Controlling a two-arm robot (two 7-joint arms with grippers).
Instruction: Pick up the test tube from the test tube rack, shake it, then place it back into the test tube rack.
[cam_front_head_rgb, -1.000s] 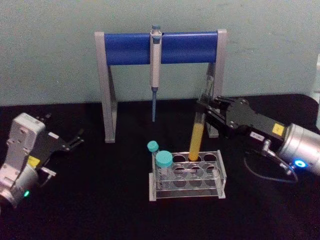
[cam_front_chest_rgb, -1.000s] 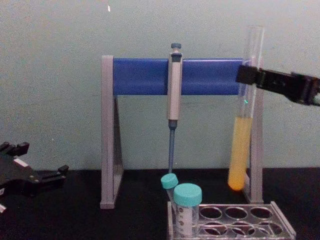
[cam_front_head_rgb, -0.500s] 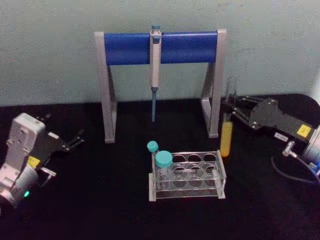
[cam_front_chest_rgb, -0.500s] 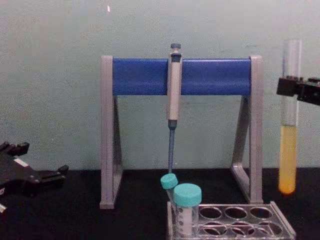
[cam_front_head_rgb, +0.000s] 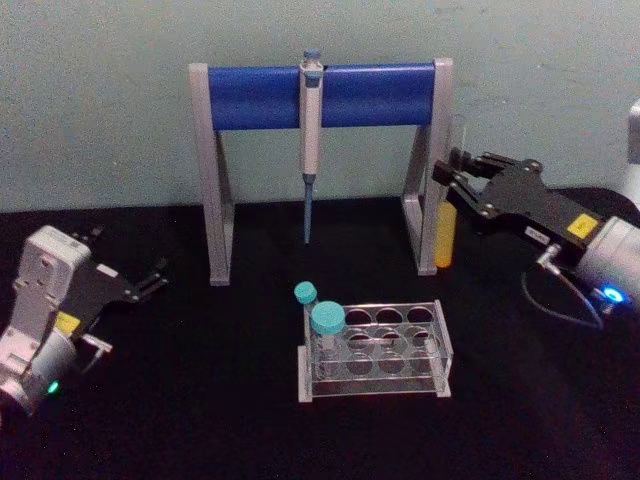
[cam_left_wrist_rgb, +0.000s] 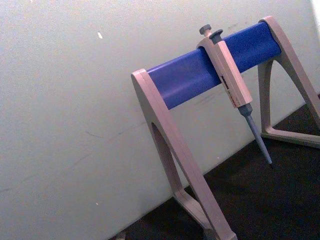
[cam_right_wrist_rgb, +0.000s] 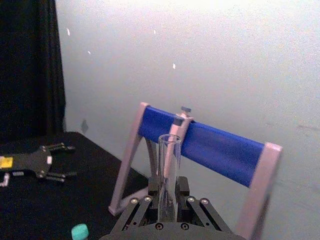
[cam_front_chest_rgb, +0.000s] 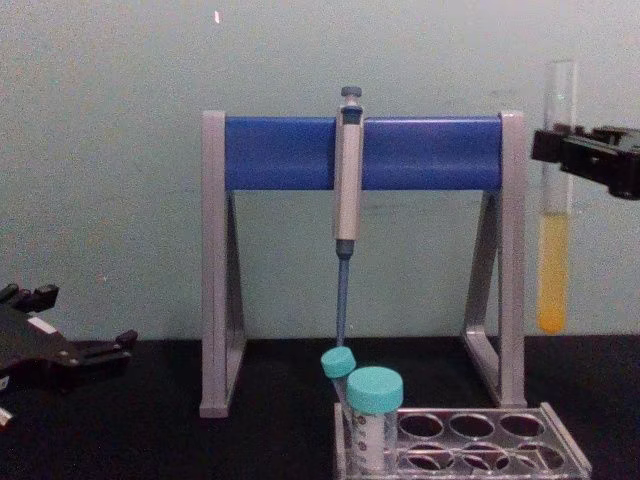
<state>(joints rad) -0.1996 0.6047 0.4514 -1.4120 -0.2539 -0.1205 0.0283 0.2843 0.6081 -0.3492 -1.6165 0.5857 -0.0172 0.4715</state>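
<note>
Test tube (cam_front_chest_rgb: 552, 270) hangs upright in your right end effector (cam_front_chest_rgb: 552, 147), gripped on its upper glass, just right of the pipette stand (cam_front_chest_rgb: 280, 152) and well apart from the test tube rack (cam_front_head_rgb: 441, 336). Your left end effector (cam_front_head_rgb: 155, 278) is parked low at the left of the surface (cam_front_head_rgb: 220, 400), fingers apparently spread.
</note>
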